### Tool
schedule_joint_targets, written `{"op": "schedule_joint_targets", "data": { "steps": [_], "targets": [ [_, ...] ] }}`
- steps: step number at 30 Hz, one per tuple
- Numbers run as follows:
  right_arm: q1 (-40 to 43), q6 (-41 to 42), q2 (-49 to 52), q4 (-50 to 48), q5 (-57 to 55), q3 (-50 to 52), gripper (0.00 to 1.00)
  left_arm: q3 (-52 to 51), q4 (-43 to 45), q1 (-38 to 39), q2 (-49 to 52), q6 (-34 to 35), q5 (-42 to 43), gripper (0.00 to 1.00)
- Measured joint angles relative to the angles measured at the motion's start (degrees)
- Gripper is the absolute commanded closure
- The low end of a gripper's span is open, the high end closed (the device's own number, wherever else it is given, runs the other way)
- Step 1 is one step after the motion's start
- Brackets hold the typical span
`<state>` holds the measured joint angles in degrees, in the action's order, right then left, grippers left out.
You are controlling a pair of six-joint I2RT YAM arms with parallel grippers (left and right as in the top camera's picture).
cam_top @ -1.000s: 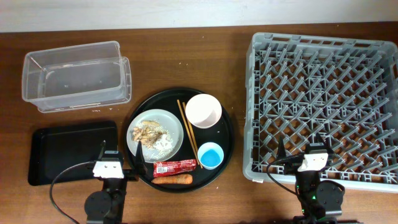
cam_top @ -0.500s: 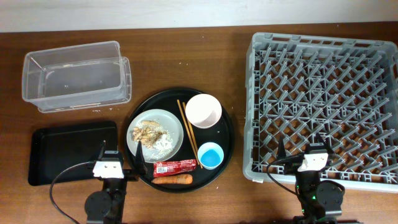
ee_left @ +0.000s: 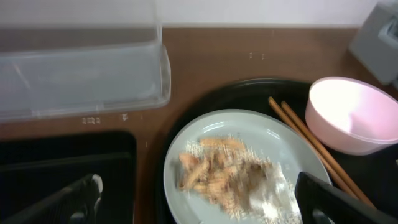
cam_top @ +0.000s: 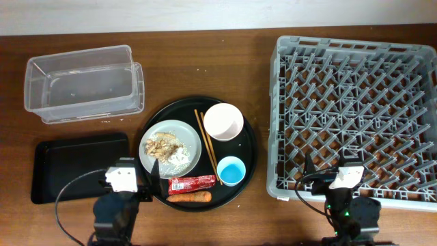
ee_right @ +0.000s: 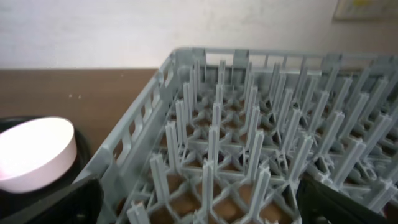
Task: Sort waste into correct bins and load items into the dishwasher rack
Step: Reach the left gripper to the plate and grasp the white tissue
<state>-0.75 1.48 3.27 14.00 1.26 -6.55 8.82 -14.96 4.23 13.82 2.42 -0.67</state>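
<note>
the desk (cam_top: pixel 205 61) is brown wood. four things sit right on it. a clear tub (cam_top: pixel 82 85) is at the back left. a flat black tray (cam_top: pixel 75 164) is just in front of it. a big round black tray (cam_top: pixel 179 109) is in the middle. a big grey rack (cam_top: pixel 355 102) is on the right, near the round tray.

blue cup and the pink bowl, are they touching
Apart. The overhead view shows a strip of bare round black tray between the blue cup and the pink bowl.
</note>
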Motion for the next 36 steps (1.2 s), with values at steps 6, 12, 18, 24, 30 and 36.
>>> {"op": "schedule_joint_targets", "data": {
  "steps": [6, 12, 18, 24, 30, 36],
  "targets": [
    [0.0, 0.5, 13.9, 15.1, 0.3, -17.8, 0.02, 19.3, -9.5, 0.0, 22.1, 0.4, 2.8, 0.01],
    [0.0, 0.9, 42.6, 41.6, 2.3, -43.3, 0.02, 41.9, -33.6, 0.0, 49.7, 0.4, 9.6, 0.01],
    [0.0, 0.9, 57.9, 49.3, 2.9, -53.9, 0.02, 45.1, -37.5, 0.0, 53.6, 0.4, 10.3, 0.01],
    [0.0, 0.9, 60.4, 51.8, 7.0, -54.0, 0.02, 45.2, -32.2, 0.0, 53.6, 0.4, 12.2, 0.05],
    [0.0, 0.9, 60.4, 51.7, 7.0, -54.0, 0.02, 45.3, -30.9, 2.2, 58.2, 0.6, 14.3, 0.12],
    [0.0, 0.9, 60.4, 51.6, 7.0, -54.0, 0.02, 45.5, -30.5, 8.0, 72.5, 0.8, 14.4, 0.28]
  ]
}}
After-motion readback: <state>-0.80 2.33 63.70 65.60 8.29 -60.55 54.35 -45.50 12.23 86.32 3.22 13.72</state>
